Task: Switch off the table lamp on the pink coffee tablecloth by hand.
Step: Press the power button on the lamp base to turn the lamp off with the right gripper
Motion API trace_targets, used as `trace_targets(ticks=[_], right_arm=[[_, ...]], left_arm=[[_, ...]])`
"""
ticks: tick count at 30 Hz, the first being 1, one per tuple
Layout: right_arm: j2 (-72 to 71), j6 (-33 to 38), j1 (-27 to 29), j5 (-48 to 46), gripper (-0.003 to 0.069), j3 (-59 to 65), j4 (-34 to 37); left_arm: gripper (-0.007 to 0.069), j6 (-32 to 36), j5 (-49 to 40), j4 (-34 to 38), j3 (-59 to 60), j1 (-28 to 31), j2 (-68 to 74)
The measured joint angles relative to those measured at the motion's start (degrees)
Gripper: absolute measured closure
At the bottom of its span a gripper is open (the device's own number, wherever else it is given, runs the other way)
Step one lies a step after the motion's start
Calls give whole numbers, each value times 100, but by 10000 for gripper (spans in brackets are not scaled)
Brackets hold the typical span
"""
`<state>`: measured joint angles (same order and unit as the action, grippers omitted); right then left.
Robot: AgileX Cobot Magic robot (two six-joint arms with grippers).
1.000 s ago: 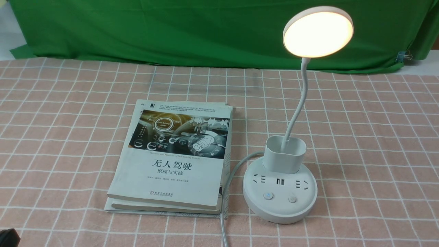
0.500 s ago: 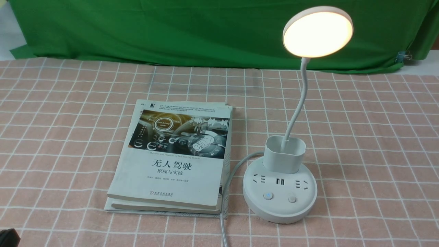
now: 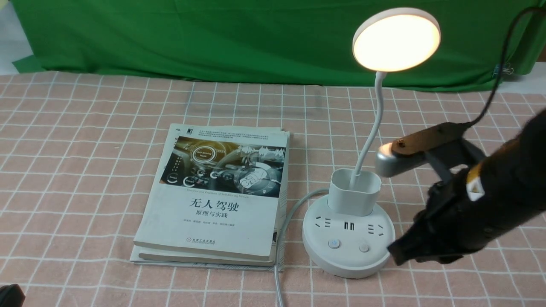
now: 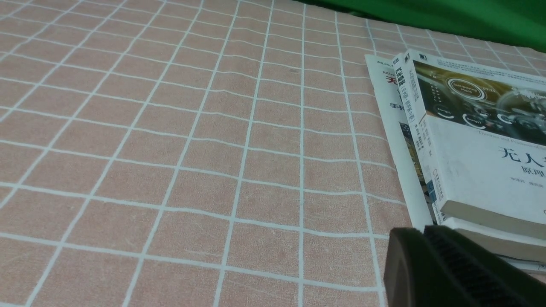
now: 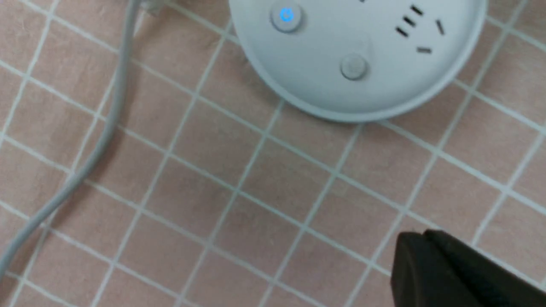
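The white table lamp (image 3: 349, 238) stands on the pink grid tablecloth (image 3: 85, 170), its disc head (image 3: 396, 39) lit. Its round base carries a blue-lit button (image 3: 333, 243) and a plain button (image 3: 363, 247); both show in the right wrist view, the lit button (image 5: 286, 16) and the plain one (image 5: 353, 66). My right gripper (image 3: 394, 251) is shut and empty, its tip beside the base's right edge, well above the cloth; it also shows in the right wrist view (image 5: 420, 238). My left gripper (image 4: 420, 232) is shut and empty near the books' front corner.
Stacked books (image 3: 217, 192) lie left of the lamp. The lamp's grey cord (image 3: 279, 256) runs between the books and the base toward the front edge. A green backdrop cloth (image 3: 213, 38) hangs behind the table. A black corner of the left arm (image 3: 10, 295) shows at lower left.
My right arm has come into the front view from the right and now reaches down beside the lamp base. The lamp stays lit; the left arm has not moved.
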<state>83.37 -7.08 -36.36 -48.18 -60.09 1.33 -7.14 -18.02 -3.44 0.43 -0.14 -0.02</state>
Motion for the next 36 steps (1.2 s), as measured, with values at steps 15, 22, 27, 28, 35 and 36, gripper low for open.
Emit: trace_targets(ticks=[15, 22, 27, 28, 35, 36], right_arm=[[1667, 321, 95, 551, 615, -807, 434], [2102, 325, 177, 551, 615, -824, 428], [2192, 367, 214, 511, 613, -883, 441], [2192, 367, 214, 509, 613, -883, 441], [1870, 367, 214, 519, 613, -854, 441], [1768, 367, 214, 534, 613, -854, 441]], left_arm=[[618, 0, 0, 17, 0, 0, 0], [618, 0, 0, 23, 0, 0, 0], [618, 0, 0, 23, 0, 0, 0], [618, 0, 0, 23, 0, 0, 0], [618, 0, 0, 23, 0, 0, 0], [618, 0, 0, 23, 0, 0, 0]])
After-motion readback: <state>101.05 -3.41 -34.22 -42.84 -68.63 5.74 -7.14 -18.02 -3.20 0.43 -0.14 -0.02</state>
